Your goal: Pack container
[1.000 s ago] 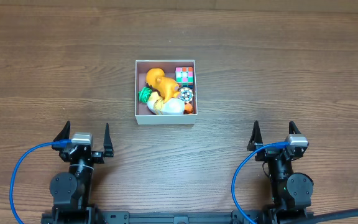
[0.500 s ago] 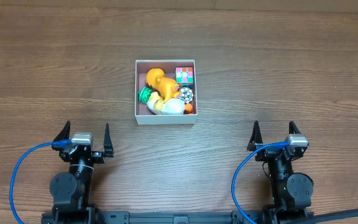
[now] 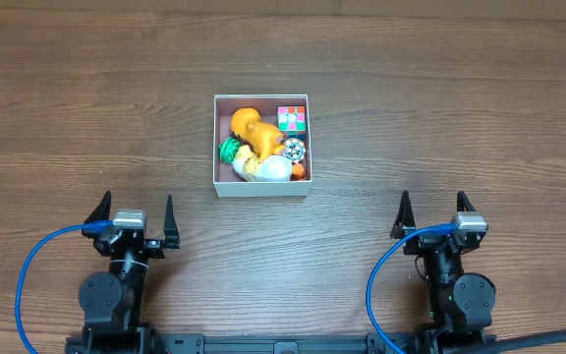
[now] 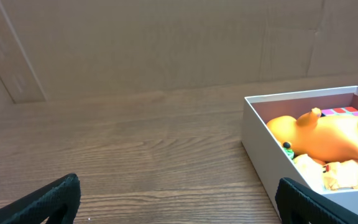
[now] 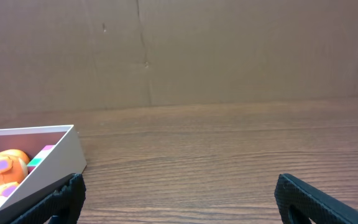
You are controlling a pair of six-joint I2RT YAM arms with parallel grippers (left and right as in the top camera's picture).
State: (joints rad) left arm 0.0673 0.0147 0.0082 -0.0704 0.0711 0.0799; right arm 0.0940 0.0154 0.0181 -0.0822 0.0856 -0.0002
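The container [image 3: 222,187] is a square white-walled box at the middle of the table. It holds an orange toy animal [image 3: 254,132], a colour cube [image 3: 292,119], a green toy [image 3: 228,149], a white piece [image 3: 273,169] and a round patterned disc [image 3: 294,149]. The container also shows at the right of the left wrist view [image 4: 260,149] and at the left of the right wrist view [image 5: 48,163]. My left gripper [image 3: 134,218] is open and empty near the front left. My right gripper [image 3: 438,213] is open and empty near the front right. Both are well short of the container.
The brown wooden table [image 3: 440,108] runs all round the container. Blue cables [image 3: 37,265] loop beside both arm bases at the front edge. A cardboard wall [image 4: 166,43] stands behind the table in both wrist views.
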